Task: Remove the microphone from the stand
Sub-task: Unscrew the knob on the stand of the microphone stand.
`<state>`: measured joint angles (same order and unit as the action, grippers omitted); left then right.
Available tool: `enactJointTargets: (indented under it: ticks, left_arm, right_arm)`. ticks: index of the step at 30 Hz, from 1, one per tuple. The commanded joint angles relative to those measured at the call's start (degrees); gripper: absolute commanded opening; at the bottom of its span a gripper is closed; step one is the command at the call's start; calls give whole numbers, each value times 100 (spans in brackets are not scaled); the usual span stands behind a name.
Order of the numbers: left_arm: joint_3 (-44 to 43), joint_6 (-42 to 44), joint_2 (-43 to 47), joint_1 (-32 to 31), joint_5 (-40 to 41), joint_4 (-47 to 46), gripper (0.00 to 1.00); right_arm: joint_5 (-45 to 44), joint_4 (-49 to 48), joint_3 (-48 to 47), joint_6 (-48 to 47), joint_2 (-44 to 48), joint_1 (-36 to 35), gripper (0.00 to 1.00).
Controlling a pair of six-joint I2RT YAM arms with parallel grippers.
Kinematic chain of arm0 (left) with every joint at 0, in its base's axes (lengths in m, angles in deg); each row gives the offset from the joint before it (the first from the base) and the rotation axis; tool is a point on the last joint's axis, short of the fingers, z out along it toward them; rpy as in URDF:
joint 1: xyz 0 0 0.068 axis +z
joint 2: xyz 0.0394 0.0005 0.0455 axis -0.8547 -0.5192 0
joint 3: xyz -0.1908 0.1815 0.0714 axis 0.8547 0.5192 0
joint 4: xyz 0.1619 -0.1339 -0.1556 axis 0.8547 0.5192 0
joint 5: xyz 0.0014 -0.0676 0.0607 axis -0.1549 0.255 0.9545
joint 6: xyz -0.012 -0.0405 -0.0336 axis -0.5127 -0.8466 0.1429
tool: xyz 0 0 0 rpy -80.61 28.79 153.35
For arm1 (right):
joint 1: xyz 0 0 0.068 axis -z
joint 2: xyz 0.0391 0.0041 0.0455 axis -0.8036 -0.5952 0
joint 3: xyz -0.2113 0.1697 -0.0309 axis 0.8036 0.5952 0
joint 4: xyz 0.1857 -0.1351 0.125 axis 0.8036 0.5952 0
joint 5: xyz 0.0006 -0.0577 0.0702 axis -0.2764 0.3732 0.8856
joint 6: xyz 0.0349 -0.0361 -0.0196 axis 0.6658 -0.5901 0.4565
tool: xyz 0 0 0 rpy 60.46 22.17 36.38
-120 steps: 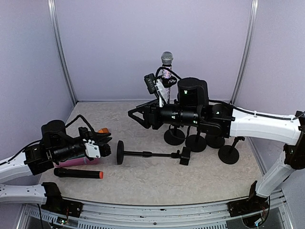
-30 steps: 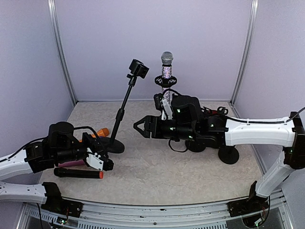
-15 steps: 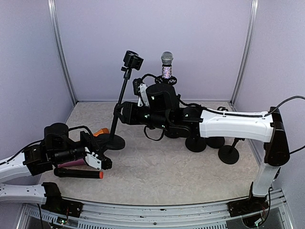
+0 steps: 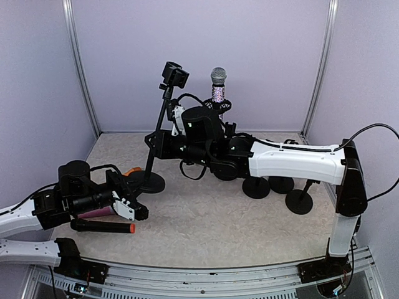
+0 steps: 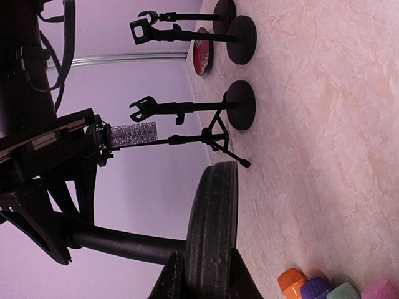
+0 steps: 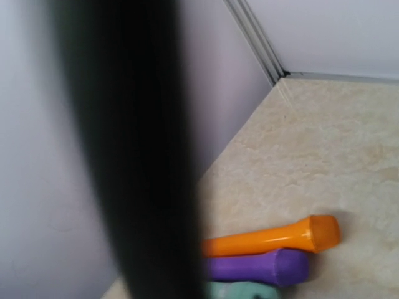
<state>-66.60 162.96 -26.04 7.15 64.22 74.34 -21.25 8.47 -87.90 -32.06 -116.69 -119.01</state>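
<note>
The microphone [image 4: 217, 81], silver-headed with a glittery handle, stands upright in a stand at the back, behind my right arm; it also shows as the glittery handle [image 5: 133, 134] in the left wrist view. A second black stand [image 4: 163, 118] leans slightly, its top clip [image 4: 174, 72] empty. My left gripper [image 4: 140, 205] is shut on the edge of that stand's round base [image 5: 212, 218]. My right gripper [image 4: 153, 143] sits at its pole, which fills the right wrist view as a dark blur [image 6: 137, 156]. Its fingers are hidden there.
Loose microphones lie at the left: a black one with an orange end [image 4: 103, 226], a pink one [image 4: 93, 213], an orange one [image 6: 274, 237] and a purple one [image 6: 262, 268]. Empty stands [image 4: 255, 187] [image 4: 299, 200] crowd the right. Enclosure walls stand close.
The stand, lying flat four seconds ago, is now held nearly upright, off the table. In the last second my right gripper swung left to the pole. My left gripper stayed on the base.
</note>
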Motion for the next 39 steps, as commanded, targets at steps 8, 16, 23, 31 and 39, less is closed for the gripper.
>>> enactJointTargets:
  ticks: [8,16,23,31,39]
  left_arm:
    - [-241,-27,-48,-71,103,-788,0]
    - [-643,-474,-128,-72,-337,-463,0]
    - [-924,-854,-133,-72,-896,-47,0]
    - [-1131,-972,-79,-72,-1480,248,0]
    - [-1295,-1009,-112,-72,-1675,479,0]
  right_arm:
    - [529,-928,439,-385,367,-29,5]
    - [1518,-1828,1063,-927,946,19,0]
    - [2469,-2234,1302,-1124,1326,54,0]
    - [3977,-2440,1298,-1159,1518,134,0]
    - [5664,-2867,1274,-769,1486,182,0]
